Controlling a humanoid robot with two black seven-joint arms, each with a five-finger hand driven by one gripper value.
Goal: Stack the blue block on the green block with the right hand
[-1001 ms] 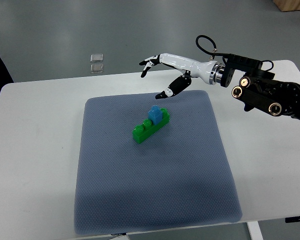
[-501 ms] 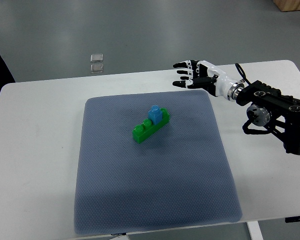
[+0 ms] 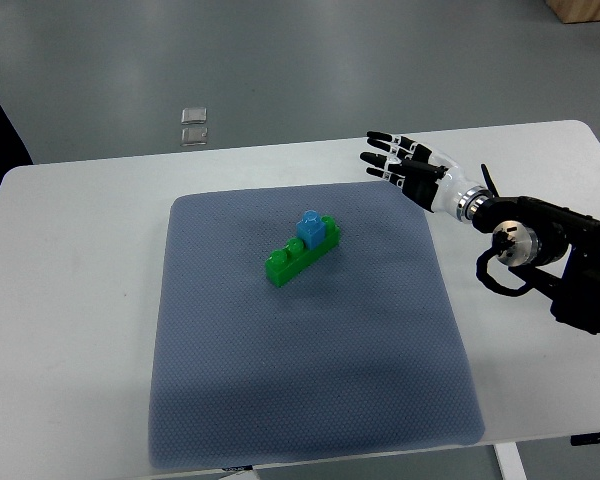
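Observation:
A small blue block (image 3: pixel 310 229) sits on top of the long green block (image 3: pixel 298 254) near the middle of the blue-grey mat (image 3: pixel 300 340). My right hand (image 3: pixel 398 165) hovers over the mat's far right corner, well to the right of the blocks. Its fingers (image 3: pixel 383 157) are spread and hold nothing. The black right arm comes in from the right edge. The left hand does not show.
The mat lies on a white table (image 3: pixel 70 300). Two small clear squares (image 3: pixel 193 125) lie on the grey floor beyond the table's far edge.
My right hand has pulled back to the right and away from the blocks, turning palm-up with the arm lowering. The blue block stays on the green block.

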